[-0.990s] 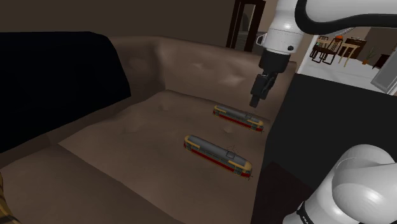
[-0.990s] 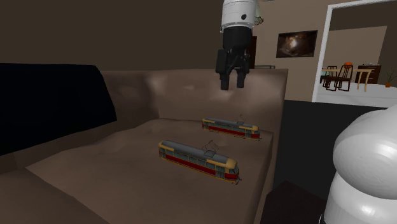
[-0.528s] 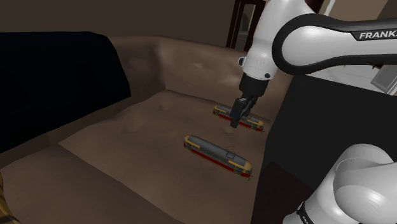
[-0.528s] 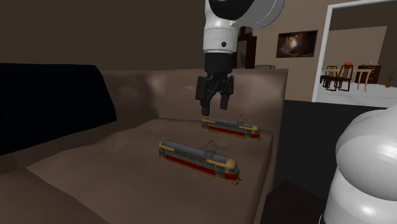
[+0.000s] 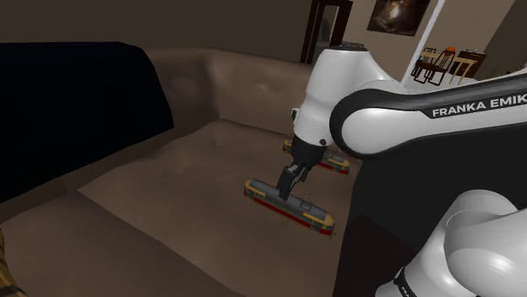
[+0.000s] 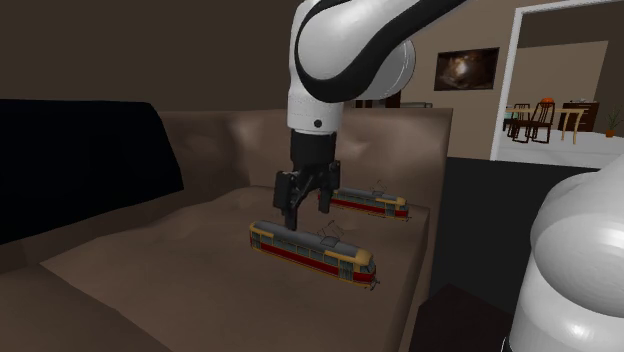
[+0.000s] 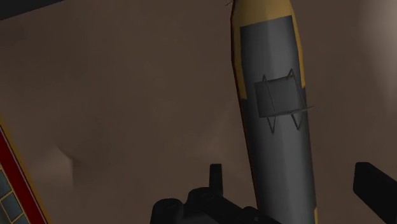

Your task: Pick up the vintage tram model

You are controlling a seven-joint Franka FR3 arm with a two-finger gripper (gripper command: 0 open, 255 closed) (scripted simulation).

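The brown sofa seat [image 5: 169, 169] carries the things. Your end effector [image 6: 304, 218] hovers just over the nearer tram model [image 6: 315, 252], fingers spread either side of its grey roof — set, it seems, for a crosswise pinch on the narrow body. The farther tram [image 6: 365, 202] lies behind.

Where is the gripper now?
In the second exterior view, the gripper hangs open just above the nearer tram on the sofa; the farther tram lies behind it.

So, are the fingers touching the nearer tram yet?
Apart. In the wrist view the gripper is open, its fingers straddling the nearer tram, with brown cushion showing between each finger and the tram's sides.
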